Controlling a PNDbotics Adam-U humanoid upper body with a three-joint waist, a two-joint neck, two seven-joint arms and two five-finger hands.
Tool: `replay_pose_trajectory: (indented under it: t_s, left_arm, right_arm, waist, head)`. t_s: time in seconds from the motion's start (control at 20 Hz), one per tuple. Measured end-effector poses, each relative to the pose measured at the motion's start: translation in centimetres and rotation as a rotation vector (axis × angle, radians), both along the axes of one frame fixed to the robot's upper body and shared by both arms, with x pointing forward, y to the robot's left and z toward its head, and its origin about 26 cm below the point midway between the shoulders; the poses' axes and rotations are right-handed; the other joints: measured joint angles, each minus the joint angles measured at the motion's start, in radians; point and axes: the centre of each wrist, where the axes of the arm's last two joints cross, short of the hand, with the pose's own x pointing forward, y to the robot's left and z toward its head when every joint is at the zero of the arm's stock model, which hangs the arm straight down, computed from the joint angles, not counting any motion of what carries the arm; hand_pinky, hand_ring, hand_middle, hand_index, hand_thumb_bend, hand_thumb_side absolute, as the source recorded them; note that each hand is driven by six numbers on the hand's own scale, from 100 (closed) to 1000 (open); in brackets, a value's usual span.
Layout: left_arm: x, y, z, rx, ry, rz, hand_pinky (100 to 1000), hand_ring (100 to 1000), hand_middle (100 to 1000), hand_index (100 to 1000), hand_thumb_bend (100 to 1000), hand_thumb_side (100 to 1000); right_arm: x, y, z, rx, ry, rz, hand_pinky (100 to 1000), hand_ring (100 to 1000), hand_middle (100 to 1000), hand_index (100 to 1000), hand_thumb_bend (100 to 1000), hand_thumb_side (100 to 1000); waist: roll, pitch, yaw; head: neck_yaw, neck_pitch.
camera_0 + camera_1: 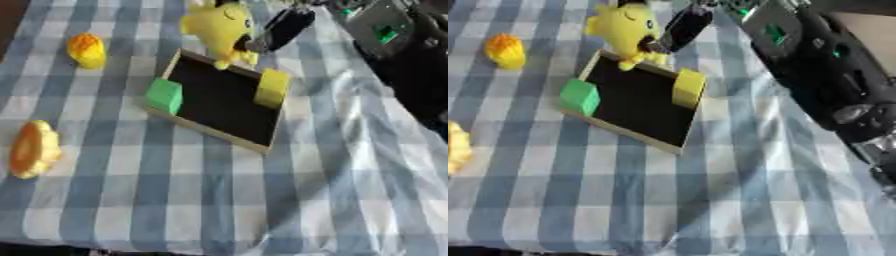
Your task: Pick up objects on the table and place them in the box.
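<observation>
A shallow wooden box (206, 129) with a black floor lies askew in the middle of the checked cloth. Inside it a green block (164, 95) stands at the left wall and a yellow block (272, 87) at the right wall. A yellow plush toy (219, 27) hangs over the box's far edge, its feet in the air above the rim. My right hand (284, 27) reaches in from the upper right, its dark fingers curled onto the toy's right side. Out on the cloth lie an orange-yellow object (87, 50) at far left and a flat orange one (33, 149) at near left. My left hand is out of sight.
My right arm (815, 65), black with a grey housing, fills the upper right corner. The blue-and-white cloth (350, 165) is wrinkled to the right of the box. The table's front edge runs along the bottom.
</observation>
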Motion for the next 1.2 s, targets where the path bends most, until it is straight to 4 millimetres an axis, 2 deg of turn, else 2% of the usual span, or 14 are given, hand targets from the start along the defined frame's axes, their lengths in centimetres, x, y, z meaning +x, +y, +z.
replay_pose_trajectory:
  t_s: [0.05, 0.1, 0.6, 0.7, 0.8, 0.85, 1.0, 1.2]
  left_arm:
    - [0.0, 0.0, 0.0, 0.000, 0.000, 0.000, 938, 802, 746, 792, 100, 535]
    - [0.0, 0.0, 0.0, -0.001, 0.001, -0.001, 938, 802, 746, 792, 100, 536]
    - [0.0, -0.2, -0.4, -0.008, 0.015, -0.007, 938, 802, 746, 792, 100, 542]
    - [0.0, -0.2, -0.4, -0.008, 0.015, -0.007, 938, 803, 746, 792, 100, 543]
    - [0.0, -0.2, -0.4, -0.008, 0.015, -0.008, 938, 802, 746, 792, 100, 543]
    - [0.0, -0.2, -0.4, -0.008, 0.015, -0.008, 938, 802, 746, 792, 100, 542]
    - [0.0, -0.2, -0.4, -0.008, 0.015, -0.008, 938, 802, 746, 792, 100, 541]
    - [0.0, -0.2, -0.4, -0.008, 0.015, -0.007, 938, 802, 746, 792, 100, 538]
  right_arm:
    - [0.2, 0.2, -0.4, -0.007, 0.004, -0.003, 803, 637, 567, 705, 236, 177]
    - [0.4, 0.3, -0.7, -0.015, 0.007, -0.008, 802, 639, 569, 705, 198, 220]
    - [2.3, 1.4, -4.2, -0.095, 0.051, -0.054, 806, 668, 595, 729, 203, 232]
    - [2.4, 1.6, -4.6, -0.111, 0.059, -0.051, 811, 694, 620, 751, 201, 234]
    - [2.5, 1.6, -4.8, -0.128, 0.067, -0.049, 828, 762, 719, 803, 192, 217]
    - [2.5, 1.6, -5.0, -0.138, 0.074, -0.045, 842, 799, 785, 838, 174, 179]
    - [2.5, 1.6, -5.2, -0.162, 0.089, -0.046, 848, 812, 815, 859, 141, 194]
    - [2.2, 1.6, -4.4, -0.136, 0.074, -0.050, 848, 799, 807, 856, 107, 135]
  waist:
    - [0.000, 0.000, 0.000]
    - [0.000, 0.000, 0.000]
    - [0.000, 0.000, 0.001]
    - [0.000, 0.000, 0.001]
    - [0.000, 0.000, 0.001]
    - [0.000, 0.000, 0.000]
    - [0.000, 0.000, -0.001]
    - [0.000, 0.000, -0.004]
  head:
    - [0.000, 0.000]
    - [0.000, 0.000]
    - [-0.001, 0.000]
    - [-0.001, 0.000]
    - [-0.001, 0.000]
    - [-0.001, 0.000]
    - [0.000, 0.000]
    - [0.004, 0.000]
